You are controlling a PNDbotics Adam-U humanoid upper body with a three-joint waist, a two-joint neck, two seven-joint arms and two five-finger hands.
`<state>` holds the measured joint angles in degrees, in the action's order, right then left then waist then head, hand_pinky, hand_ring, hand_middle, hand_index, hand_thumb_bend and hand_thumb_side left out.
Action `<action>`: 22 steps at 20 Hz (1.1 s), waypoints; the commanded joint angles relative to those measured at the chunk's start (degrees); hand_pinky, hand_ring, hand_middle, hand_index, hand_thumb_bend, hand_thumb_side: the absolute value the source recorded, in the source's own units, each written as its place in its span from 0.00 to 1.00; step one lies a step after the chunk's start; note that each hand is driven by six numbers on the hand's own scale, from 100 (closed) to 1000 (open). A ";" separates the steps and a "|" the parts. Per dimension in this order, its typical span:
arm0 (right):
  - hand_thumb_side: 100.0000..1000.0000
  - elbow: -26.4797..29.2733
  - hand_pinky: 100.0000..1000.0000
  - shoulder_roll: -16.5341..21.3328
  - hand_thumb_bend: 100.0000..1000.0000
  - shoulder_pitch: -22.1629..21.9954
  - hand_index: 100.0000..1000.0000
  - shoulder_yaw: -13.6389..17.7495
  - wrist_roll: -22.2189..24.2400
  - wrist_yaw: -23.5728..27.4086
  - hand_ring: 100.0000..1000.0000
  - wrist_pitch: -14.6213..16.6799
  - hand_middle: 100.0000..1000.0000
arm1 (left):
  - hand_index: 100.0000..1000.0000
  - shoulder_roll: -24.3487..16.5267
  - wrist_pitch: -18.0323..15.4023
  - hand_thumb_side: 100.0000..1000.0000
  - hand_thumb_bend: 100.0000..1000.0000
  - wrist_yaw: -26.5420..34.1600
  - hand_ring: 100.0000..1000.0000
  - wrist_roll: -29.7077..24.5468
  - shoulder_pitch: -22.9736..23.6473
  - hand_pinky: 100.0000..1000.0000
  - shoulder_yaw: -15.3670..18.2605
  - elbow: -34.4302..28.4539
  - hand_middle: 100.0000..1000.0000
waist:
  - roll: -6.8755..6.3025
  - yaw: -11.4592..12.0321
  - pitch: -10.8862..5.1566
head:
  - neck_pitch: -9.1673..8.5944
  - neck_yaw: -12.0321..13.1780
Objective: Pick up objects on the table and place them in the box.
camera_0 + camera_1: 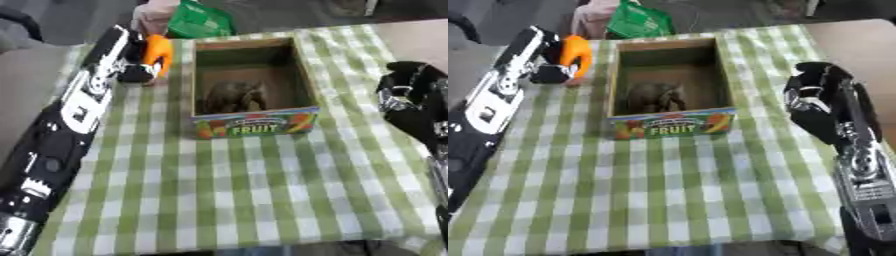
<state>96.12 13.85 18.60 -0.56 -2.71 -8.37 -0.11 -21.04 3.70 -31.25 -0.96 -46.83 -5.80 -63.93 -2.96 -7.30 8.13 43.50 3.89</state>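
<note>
One box with a FRUIT label is sitting toward the far middle of the desk, which is wearing a green-and-white checked cloth. One dark, grey-brown object is lying inside the box, on its floor. One orange object is being gripped by the left robot hand, fingers curling round it, by the desk's far left corner, just beside the box's left wall. The right robot hand is hanging near the right edge, holding nothing; cannot tell how far open.
</note>
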 commanded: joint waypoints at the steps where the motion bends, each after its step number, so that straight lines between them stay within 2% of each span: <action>1: 0.07 0.44 0.60 0.80 0.00 0.48 0.69 0.26 -0.15 0.26 0.62 0.10 0.51 | 0.34 -2.59 0.01 0.00 0.15 3.24 0.28 2.09 -2.06 0.49 0.36 -2.52 0.18 | 0.10 0.09 -1.04 | 0.18 -0.18; 4: 0.07 0.42 0.60 0.77 0.00 0.47 0.69 0.17 -0.09 0.28 0.62 0.10 0.51 | 0.34 -2.38 -0.01 0.00 0.16 5.47 0.29 2.50 -3.02 0.50 -0.34 -2.96 0.19 | 0.07 -0.01 -1.12 | 0.21 -0.10; 7: 0.07 0.42 0.60 0.64 0.00 0.48 0.69 0.06 0.01 0.35 0.62 0.13 0.51 | 0.35 -0.64 -0.36 0.00 0.17 5.06 0.30 1.96 -4.12 0.50 -1.62 -2.18 0.19 | 0.14 -0.22 -1.19 | 0.21 0.01; 17: 0.08 0.33 0.60 0.37 0.00 0.87 0.69 -0.68 0.76 0.59 0.62 0.28 0.51 | 0.41 6.93 -4.50 0.02 0.25 -3.60 0.35 -2.09 -7.40 0.53 -5.76 3.93 0.26 | 0.20 -1.73 -0.83 | -0.20 1.07; 19: 0.08 0.28 0.60 0.40 0.00 0.89 0.69 -0.71 0.81 0.55 0.62 0.24 0.51 | 0.43 8.20 -5.22 0.03 0.29 -5.69 0.38 -2.41 -7.40 0.53 -5.83 5.31 0.29 | 0.24 -2.03 -0.71 | -0.28 1.21; 20: 0.08 0.27 0.60 0.40 0.00 0.90 0.69 -0.73 0.82 0.60 0.62 0.25 0.51 | 0.46 8.79 -5.49 0.00 0.40 -6.60 0.40 -2.52 -7.30 0.54 -5.78 6.03 0.32 | 0.25 -2.14 -0.66 | -0.30 1.26; 22: 0.08 0.26 0.60 0.40 0.00 0.93 0.69 -0.75 0.85 0.69 0.62 0.29 0.51 | 0.46 9.60 -5.97 0.02 0.37 -7.89 0.40 -2.53 -7.14 0.54 -5.58 7.20 0.32 | 0.27 -2.25 -0.63 | -0.32 1.30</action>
<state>95.79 13.81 18.65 -1.40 -2.03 -8.12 0.00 -11.31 -1.71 -38.14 -3.48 -52.72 -11.70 -56.70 -3.03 -9.51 8.20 43.46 4.96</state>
